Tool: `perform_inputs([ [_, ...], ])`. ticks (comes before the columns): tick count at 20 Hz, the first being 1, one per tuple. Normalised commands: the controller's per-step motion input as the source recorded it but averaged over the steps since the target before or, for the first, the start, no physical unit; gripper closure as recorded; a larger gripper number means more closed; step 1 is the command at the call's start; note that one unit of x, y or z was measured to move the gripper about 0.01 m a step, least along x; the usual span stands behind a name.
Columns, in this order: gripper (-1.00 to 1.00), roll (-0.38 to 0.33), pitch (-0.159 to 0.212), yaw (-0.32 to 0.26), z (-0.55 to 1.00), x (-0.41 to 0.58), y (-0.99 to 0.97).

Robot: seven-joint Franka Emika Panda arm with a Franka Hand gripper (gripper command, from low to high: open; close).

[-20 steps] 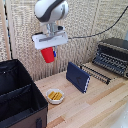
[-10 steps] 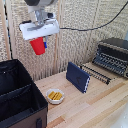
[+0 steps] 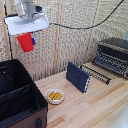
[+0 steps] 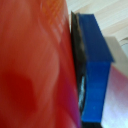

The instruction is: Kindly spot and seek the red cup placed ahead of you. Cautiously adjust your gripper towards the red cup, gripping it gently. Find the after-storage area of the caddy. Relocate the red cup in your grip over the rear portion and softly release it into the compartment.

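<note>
My gripper (image 3: 27, 41) is shut on the red cup (image 3: 25, 42) and holds it high in the air, above the rear part of the black caddy (image 3: 20, 97) at the exterior view's left. The cup hangs upright below the white wrist housing, well clear of the caddy's rim. In the wrist view the red cup (image 4: 35, 65) fills most of the picture, pressed against a blue finger pad (image 4: 95, 70). The caddy's inner dividers show as dark compartments.
A white bowl of yellow food (image 3: 55, 95) sits on the wooden table beside the caddy. A dark-blue flat case (image 3: 78, 76) stands on edge mid-table. A black toaster oven (image 3: 112, 56) with its rack pulled out is at the exterior view's right. A cable hangs behind.
My gripper has carried the red cup toward the exterior view's left and slightly up, from above the table's middle to above the caddy.
</note>
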Motion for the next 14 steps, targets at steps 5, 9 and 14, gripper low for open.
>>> perform_inputs([
  [5,1.00,-0.082,0.000,0.000,0.15,0.253,0.85],
  [9,1.00,-0.101,0.033,0.000,0.00,0.169,0.85],
  [14,1.00,-0.060,0.006,-0.009,0.00,0.081,0.70],
])
